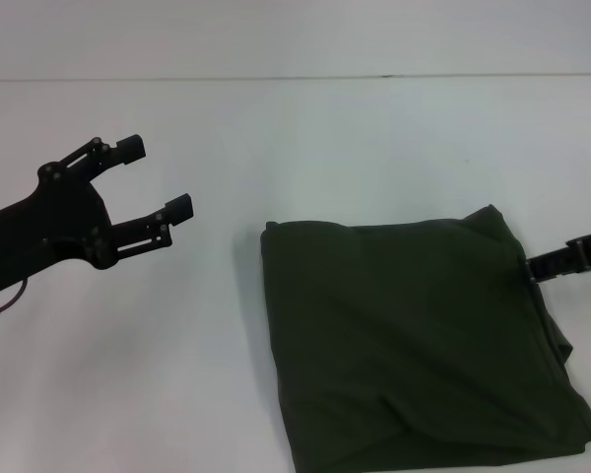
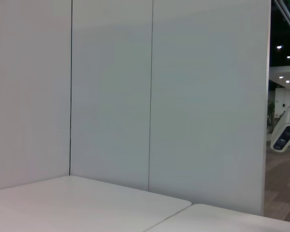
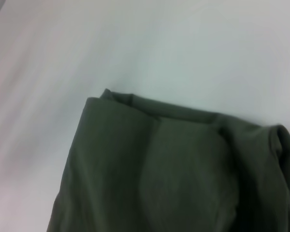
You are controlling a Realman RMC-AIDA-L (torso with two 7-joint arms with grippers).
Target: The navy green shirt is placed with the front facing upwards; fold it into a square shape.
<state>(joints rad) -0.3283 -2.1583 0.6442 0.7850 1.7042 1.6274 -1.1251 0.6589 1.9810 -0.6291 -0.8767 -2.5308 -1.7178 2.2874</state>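
The navy green shirt [image 1: 414, 345] lies folded into a rough square on the white table [image 1: 177, 374], right of centre, with plain fabric on top and no lettering showing. In the right wrist view the shirt [image 3: 174, 169] fills the lower part, with layered folds along one edge. My left gripper [image 1: 156, 177] hangs open and empty well to the left of the shirt. My right gripper [image 1: 547, 264] reaches in from the right edge and meets the shirt's far right corner.
White table surface [image 3: 135, 43] surrounds the shirt on the left and far sides. The table's far edge [image 1: 295, 77] runs below a pale wall. The left wrist view shows white wall panels [image 2: 111, 96], a table corner [image 2: 87, 203] and part of the room beyond.
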